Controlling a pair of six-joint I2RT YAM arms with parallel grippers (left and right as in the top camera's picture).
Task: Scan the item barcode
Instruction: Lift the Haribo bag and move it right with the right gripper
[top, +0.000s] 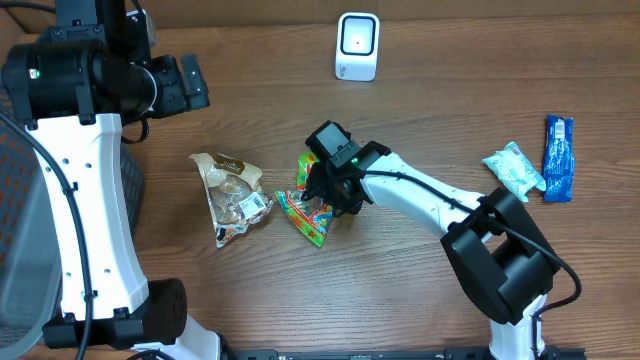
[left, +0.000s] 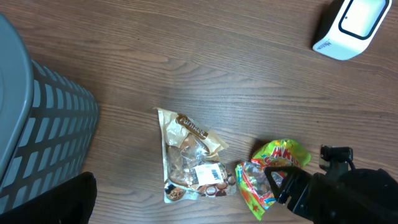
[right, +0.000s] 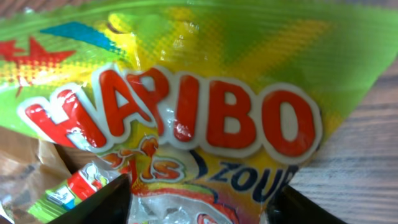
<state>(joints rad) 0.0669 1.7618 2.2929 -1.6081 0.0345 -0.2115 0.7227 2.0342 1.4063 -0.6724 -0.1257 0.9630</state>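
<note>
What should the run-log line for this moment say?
phase: pickup | right claw: astride Haribo bag, grip unclear | left claw: open, empty | scanner: upright, far side of table

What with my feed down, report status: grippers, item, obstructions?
Left gripper open, away from items. Right gripper open, straddling green-and-yellow Haribo candy bag, grip unconfirmed. Clear-and-gold snack bag close beside it. White scanner unobstructed.

Table (top: 450, 100): brown wood with long thin lines running across it (a bit like a floor board).
Bin (left: 37, 124): grey, with rows of little slots in its side. It is at the far left edge.
Light: soft and even on the wood.
</note>
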